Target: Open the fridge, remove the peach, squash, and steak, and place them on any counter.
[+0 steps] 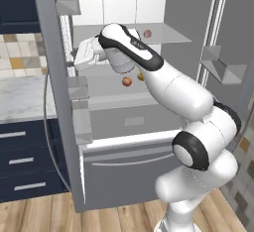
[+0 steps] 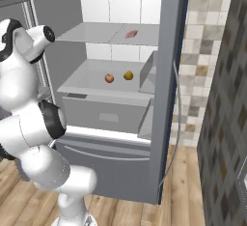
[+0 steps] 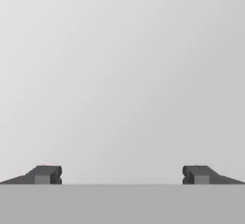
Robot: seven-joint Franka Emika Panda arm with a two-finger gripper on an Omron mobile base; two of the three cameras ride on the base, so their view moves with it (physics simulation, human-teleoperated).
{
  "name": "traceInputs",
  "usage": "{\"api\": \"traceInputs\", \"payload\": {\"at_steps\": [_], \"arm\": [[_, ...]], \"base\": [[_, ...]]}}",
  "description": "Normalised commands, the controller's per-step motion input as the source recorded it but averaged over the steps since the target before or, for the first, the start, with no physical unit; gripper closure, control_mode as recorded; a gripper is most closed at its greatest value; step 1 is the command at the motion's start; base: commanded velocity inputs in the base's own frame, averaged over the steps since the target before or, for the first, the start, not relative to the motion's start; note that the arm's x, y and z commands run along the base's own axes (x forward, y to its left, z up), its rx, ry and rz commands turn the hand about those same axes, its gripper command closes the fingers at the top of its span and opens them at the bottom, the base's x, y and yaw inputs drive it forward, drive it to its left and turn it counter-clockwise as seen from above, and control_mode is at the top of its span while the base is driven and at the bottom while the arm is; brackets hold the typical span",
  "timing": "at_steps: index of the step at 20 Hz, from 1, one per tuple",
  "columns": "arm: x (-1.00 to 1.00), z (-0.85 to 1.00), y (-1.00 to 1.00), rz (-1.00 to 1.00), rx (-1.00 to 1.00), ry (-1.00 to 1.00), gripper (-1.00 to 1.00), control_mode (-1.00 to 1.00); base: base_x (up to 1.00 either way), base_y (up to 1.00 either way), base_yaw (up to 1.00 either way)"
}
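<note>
At the inner side of the open left fridge door, fingers (image 3: 45, 174) spread wide, nothing between them

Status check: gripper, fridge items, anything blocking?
Gripper open, empty. Fridge doors open; peach and squash on middle shelf, steak above. Nothing blocking.

Fridge (image 2: 120, 46) doors wide, shelves seemingly reachable.
</note>
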Motion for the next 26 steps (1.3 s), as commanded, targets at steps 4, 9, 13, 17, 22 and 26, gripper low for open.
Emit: {"api": "traceInputs", "payload": {"at_steps": [4,9,13,17,22,26], "arm": [[0.0,0.11,-0.69,-0.19,0.0,0.0,-1.0,-1.0],[0.0,-0.21,-0.94,-0.64,-0.02,-0.03,-1.0,-1.0],[0.0,0.09,-0.94,-0.68,-0.02,0.09,-1.0,-1.0],[-0.08,0.4,-0.35,-0.55,0.0,0.29,-1.0,-1.0],[0.0,0.11,-0.44,-0.43,0.0,0.23,-1.0,-1.0],[0.0,0.0,-0.65,-0.2,0.0,0.16,-1.0,-1.0]], "base": [[0.0,0.0,0.0],[0.0,0.0,0.0],[0.0,0.0,0.0],[0.0,0.0,0.0],[0.0,0.0,0.0],[0.0,0.0,0.0]]}}
